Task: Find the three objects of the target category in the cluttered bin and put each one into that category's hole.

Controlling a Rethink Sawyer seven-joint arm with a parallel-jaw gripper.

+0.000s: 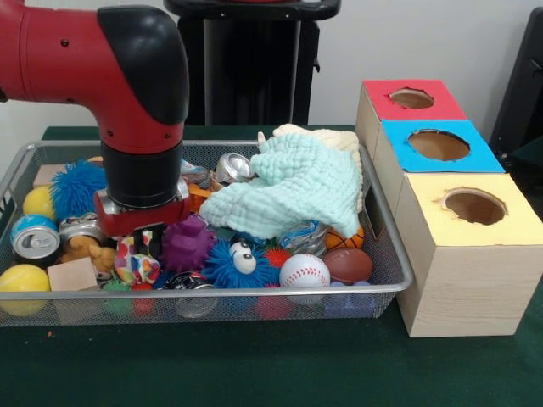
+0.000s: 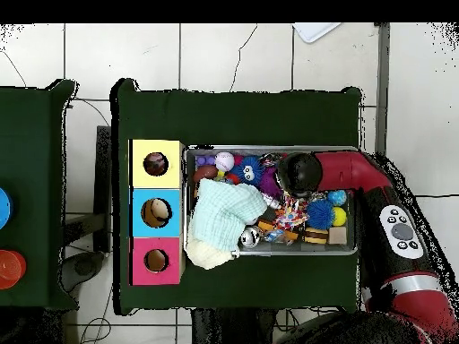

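The silver wire bin (image 1: 399, 254) is full of toys, cans and balls. One white cloth with multicolour polka dots (image 1: 134, 261) lies bunched at the bin's front left; it also shows in the overhead view (image 2: 291, 215). My gripper (image 1: 146, 246) reaches down into the bin right on top of it, and its fingers stand close together, pinching the cloth's top. Another polka-dot cloth lies behind the gripper. The yellow-topped box's hole (image 1: 475, 206) is at the right, outside the bin, and is empty; it also shows in the overhead view (image 2: 155, 164).
A mint-green waffle cloth (image 1: 297, 191) drapes over the bin's middle, with a cream cloth (image 1: 339, 140) behind it. The blue-topped box (image 1: 437, 146) and the red-topped box (image 1: 411, 99) stand behind the yellow one. A purple spiky ball (image 1: 187, 244) and a wooden block (image 1: 72, 275) flank the gripper.
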